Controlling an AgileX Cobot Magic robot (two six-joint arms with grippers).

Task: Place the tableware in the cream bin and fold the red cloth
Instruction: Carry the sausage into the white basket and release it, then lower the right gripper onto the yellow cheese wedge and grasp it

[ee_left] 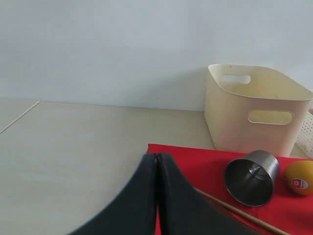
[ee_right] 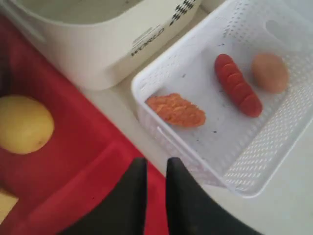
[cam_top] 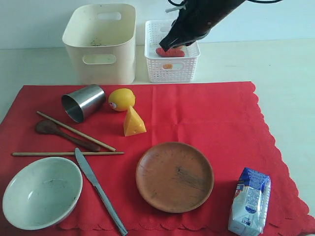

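Note:
The red cloth lies spread flat, with the tableware on it. The steel cup lies on its side. Below it are two chopsticks, the dark spoon, the knife, the whitish bowl and the brown plate. The cream bin stands behind the cloth. My right gripper hovers over the white basket's near rim, narrowly open and holding nothing. My left gripper is shut and empty over the cloth's corner, near the cup; the exterior view does not show it.
The white lattice basket next to the bin holds toy food: a red sausage, an orange piece and an egg. A lemon and cheese sit on the cloth. A milk carton lies at the front right.

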